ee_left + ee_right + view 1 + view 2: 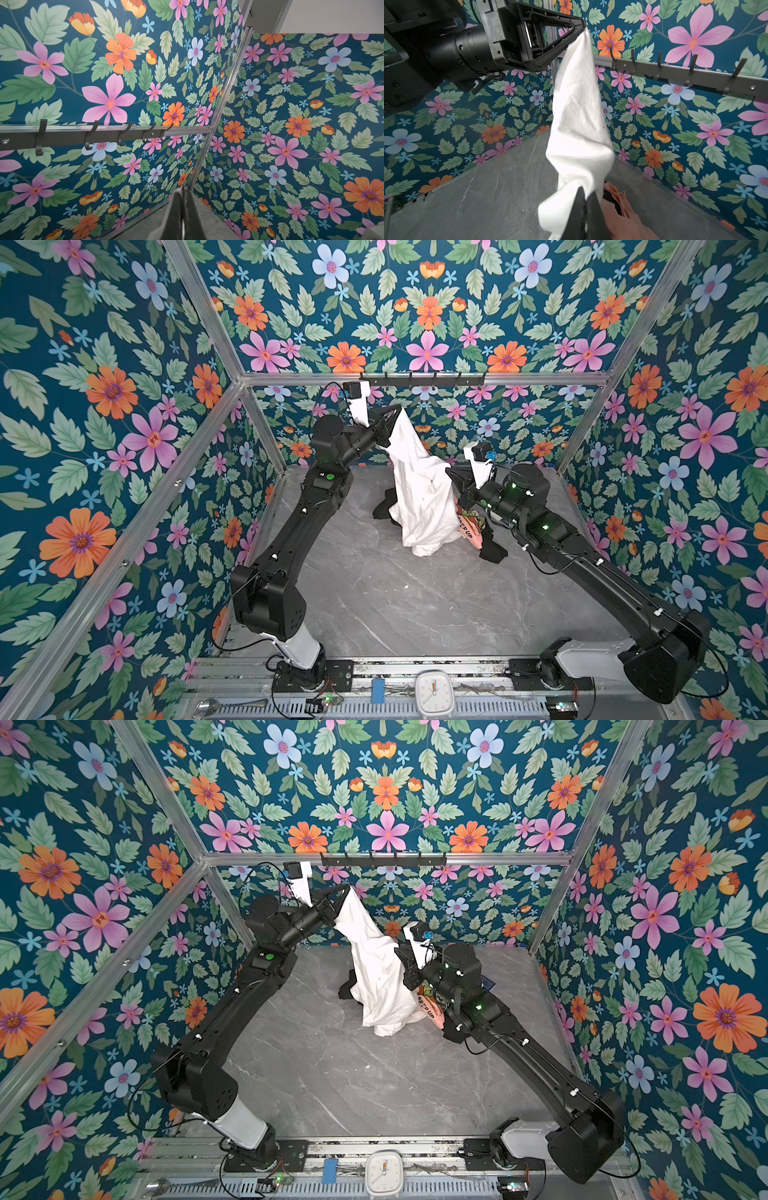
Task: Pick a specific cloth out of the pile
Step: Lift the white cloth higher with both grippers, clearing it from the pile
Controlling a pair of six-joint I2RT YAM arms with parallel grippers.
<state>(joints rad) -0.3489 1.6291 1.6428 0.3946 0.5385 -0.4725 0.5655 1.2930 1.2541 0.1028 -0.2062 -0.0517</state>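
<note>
- Top views: the left hand (pixel 398 409), raised high, is clamped on the top corner of the cloth (pixel 419 493), which hangs down to the table (pixel 374 593) against the pile (pixel 471 529). The right hand (pixel 452 473) pinches its side.
- Left wrist: fingers (pixel 174 203) pressed together; cloth mostly hidden.
- Right wrist: right hand (pixel 586 194) closed on the cloth (pixel 577 114), peach shirt (pixel 623 218) just beside.

Stereo pair overhead; wrists — toward hook rail (pixel 62 137)

The peach shirt (pixel 466 527) bears dark letters, partly hidden, ending in "ER UP"; the clock (pixel 434 692) numbers are too small to read
</note>
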